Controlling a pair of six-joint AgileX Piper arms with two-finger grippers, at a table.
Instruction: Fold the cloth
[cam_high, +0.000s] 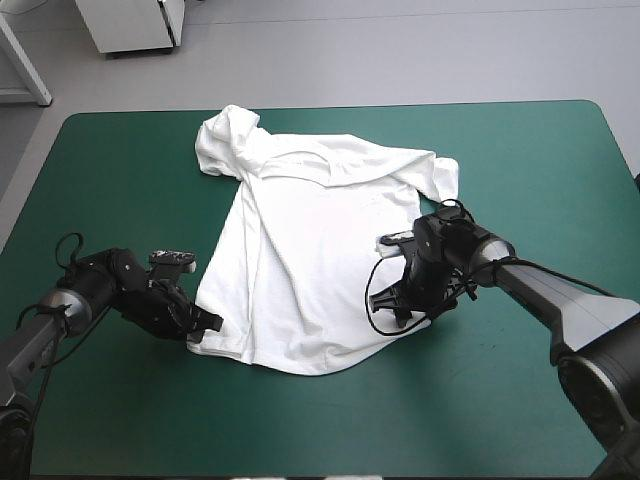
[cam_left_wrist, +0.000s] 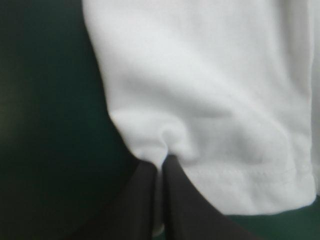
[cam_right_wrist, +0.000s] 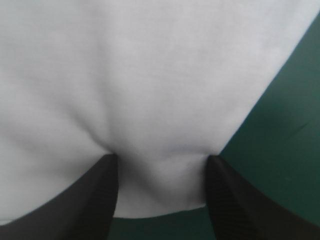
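The white T-shirt (cam_high: 310, 250) lies spread on the teal-green cover, collar toward the far edge and hem toward the front. Its sleeves are bunched at the far left (cam_high: 225, 140) and far right (cam_high: 440, 172). My left gripper (cam_high: 203, 330) sits low at the hem's left corner. In the left wrist view the gripper (cam_left_wrist: 162, 159) is shut on a pinched fold of the T-shirt (cam_left_wrist: 210, 100) beside the stitched hem. My right gripper (cam_high: 392, 305) rests at the shirt's right side near the hem. In the right wrist view it (cam_right_wrist: 161, 161) stands open, with the T-shirt (cam_right_wrist: 150, 75) edge lying between its fingers.
Teal-green cover (cam_high: 520, 180) shows on every side of the shirt, with wide strips to the left (cam_high: 110, 180) and along the front edge (cam_high: 330, 430). Nothing else lies on the table.
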